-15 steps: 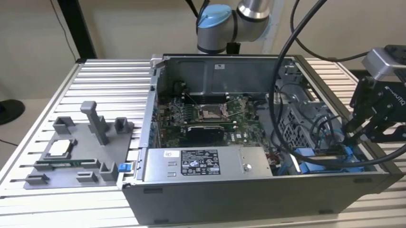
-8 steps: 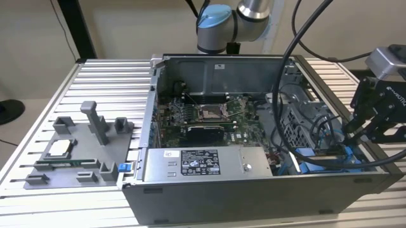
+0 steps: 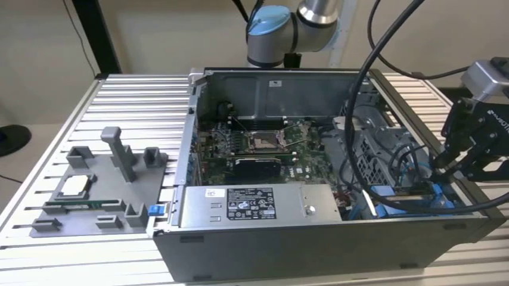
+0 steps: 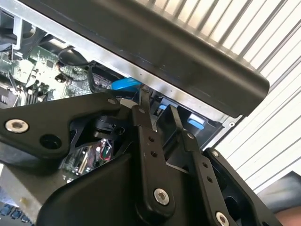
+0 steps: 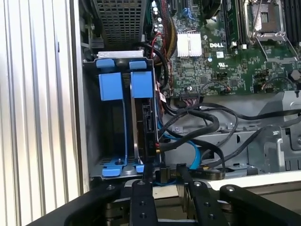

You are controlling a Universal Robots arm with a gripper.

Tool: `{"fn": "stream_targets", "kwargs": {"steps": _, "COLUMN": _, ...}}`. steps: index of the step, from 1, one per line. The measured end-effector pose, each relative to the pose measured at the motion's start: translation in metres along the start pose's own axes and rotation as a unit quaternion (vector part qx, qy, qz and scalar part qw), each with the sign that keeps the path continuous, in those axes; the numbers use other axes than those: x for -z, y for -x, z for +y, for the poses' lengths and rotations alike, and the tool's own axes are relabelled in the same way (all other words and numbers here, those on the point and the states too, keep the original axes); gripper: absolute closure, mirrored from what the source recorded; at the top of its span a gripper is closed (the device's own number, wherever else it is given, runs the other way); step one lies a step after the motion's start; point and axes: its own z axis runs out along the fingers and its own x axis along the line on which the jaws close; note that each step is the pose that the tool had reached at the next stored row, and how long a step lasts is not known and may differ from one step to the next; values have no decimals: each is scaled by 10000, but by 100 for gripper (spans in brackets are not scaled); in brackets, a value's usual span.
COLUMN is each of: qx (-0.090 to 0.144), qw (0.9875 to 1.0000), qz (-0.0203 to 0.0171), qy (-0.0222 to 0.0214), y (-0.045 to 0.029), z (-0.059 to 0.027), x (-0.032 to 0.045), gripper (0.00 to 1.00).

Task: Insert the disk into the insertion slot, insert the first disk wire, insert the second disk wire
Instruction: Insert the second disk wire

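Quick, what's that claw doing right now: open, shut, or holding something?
Gripper: open; it is at the end of the disk, which sits in the insertion slot.

The disk (image 5: 143, 122) shows a dark edge in a bright blue frame; the insertion slot (image 5: 110, 136) is dark grey with blue tabs. The gripper (image 5: 163, 175) is matte black, the motherboard (image 5: 211, 70) green, the cables (image 5: 202, 117) black, one data cable (image 5: 195, 153) blue, the table (image 3: 127, 101) ribbed silver
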Motion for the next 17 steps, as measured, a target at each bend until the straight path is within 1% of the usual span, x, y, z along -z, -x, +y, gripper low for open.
{"fn": "stream_targets", "kwargs": {"steps": 8, "qx": -20, "qw": 10000, "qz": 9, "qy": 0, "y": -5, "z": -3, "x": -23, "gripper": 0}}
{"fn": "stream_targets", "kwargs": {"steps": 9, "qx": -21, "qw": 10000, "qz": 9, "qy": 0, "y": -5, "z": -3, "x": -24, "gripper": 100}}
{"fn": "stream_targets", "kwargs": {"steps": 17, "qx": -21, "qw": 10000, "qz": 8, "qy": 0, "y": -5, "z": -3, "x": -25, "gripper": 100}}
